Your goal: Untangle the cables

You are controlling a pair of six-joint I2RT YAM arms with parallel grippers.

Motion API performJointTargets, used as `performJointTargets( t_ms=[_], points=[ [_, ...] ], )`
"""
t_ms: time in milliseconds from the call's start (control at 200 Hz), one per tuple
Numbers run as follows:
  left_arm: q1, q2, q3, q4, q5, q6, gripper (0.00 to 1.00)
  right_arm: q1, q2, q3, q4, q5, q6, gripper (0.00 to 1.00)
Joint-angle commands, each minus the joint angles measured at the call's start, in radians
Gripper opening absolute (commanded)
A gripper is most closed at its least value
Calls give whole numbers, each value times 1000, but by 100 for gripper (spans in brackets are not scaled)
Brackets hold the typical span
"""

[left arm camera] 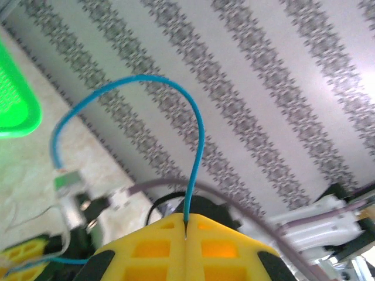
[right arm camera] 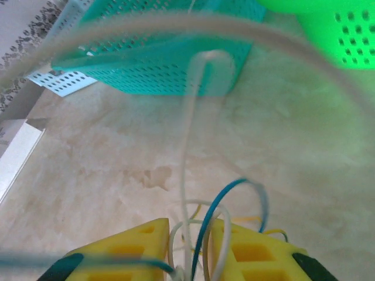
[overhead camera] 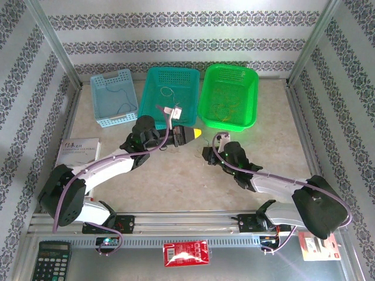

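My left gripper [left arm camera: 186, 218] is shut on a thin blue cable [left arm camera: 140, 79]. The blue strand arcs up and over toward my right gripper. In the top view this gripper [overhead camera: 199, 134] hangs in front of the teal basket and points right. My right gripper [overhead camera: 210, 153] is low over the table just to its right. In the right wrist view its yellow fingers [right arm camera: 137, 246] stand a narrow gap apart around a tangle of white, blue and yellow cables [right arm camera: 196, 234]. Its jaws [right arm camera: 190, 225] do not visibly pinch the loose strands. One white strand [right arm camera: 186, 146] rises out of the tangle.
Three baskets line the back: blue [overhead camera: 117, 121], teal [overhead camera: 149, 88] and green [overhead camera: 228, 125], with thin wires inside. A booklet [overhead camera: 79, 149] lies at the left. A calculator [overhead camera: 50, 260], a red packet [overhead camera: 186, 254] and a card packet [overhead camera: 319, 246] lie along the near edge.
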Motion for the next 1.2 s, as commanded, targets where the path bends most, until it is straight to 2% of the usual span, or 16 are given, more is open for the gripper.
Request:
performJointTargets(
  t_ms=[0,55,175,360,505,949,1089,1199],
  points=[
    [25,4,39,203,21,-118,0,25,-28,-41,12,26,58,30],
    [31,-2,49,202,15,-120,0,40,-35,-50,9,27,70,33],
    [46,-19,75,179,-11,-111,0,73,-50,-64,0,52,83,34],
    [88,-76,151,47,-68,-58,0,99,-48,-82,1,82,100,33],
    [143,-126,247,-117,-100,11,0,107,-44,-94,5,102,109,31],
    [335,-133,547,-370,-129,119,0,115,-66,-117,-7,114,126,30],
    [427,-121,609,-502,-176,190,0,115,-79,-102,-23,79,116,36],
    [500,-115,626,-602,-237,266,0,115,-96,-87,-47,55,113,48]
  ],
)
